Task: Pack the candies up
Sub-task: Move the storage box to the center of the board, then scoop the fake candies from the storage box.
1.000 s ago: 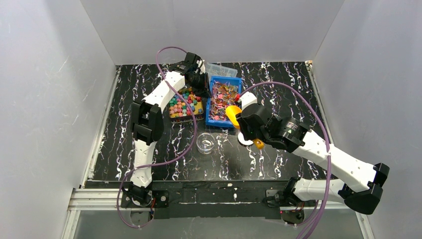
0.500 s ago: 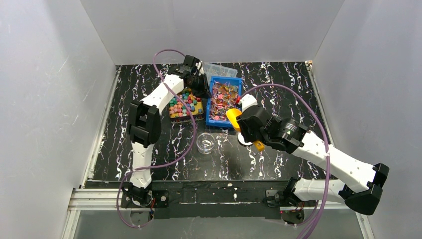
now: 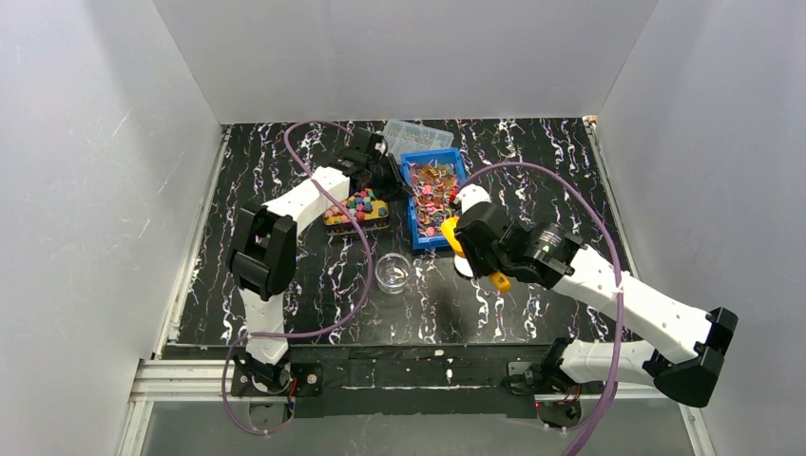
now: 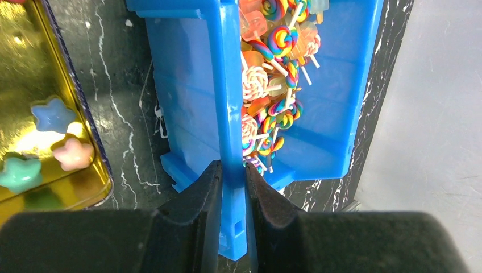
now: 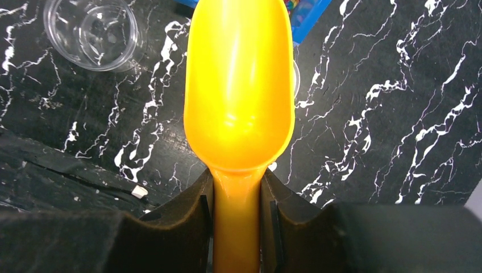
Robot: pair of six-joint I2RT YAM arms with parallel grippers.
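Note:
The candies fill two containers. Striped lollipops and wrapped sweets (image 3: 432, 198) lie in a blue bin (image 3: 433, 245); chunky coloured pieces (image 3: 354, 204) sit in a gold tin (image 3: 380, 211). My left gripper (image 3: 394, 176) is shut on the bin's left wall (image 4: 230, 102), one finger outside, one inside beside the lollipops (image 4: 273, 96). Star-shaped candies (image 4: 73, 154) show in the gold tin (image 4: 34, 68). My right gripper (image 5: 237, 205) is shut on the handle of an empty yellow scoop (image 5: 239, 85), held just in front of the bin's near end, scoop (image 3: 449, 231).
A clear empty cup (image 3: 393, 273) stands near the table's middle, left of the scoop, cup (image 5: 91, 31). A clear compartment box (image 3: 418, 135) sits behind the blue bin. A small white round piece (image 3: 463, 267) lies under the right gripper. Grey walls enclose the table.
My left gripper has closed on the blue bin's wall, and the bin has turned so it now lies skewed. The right arm with the scoop has shifted slightly towards me.

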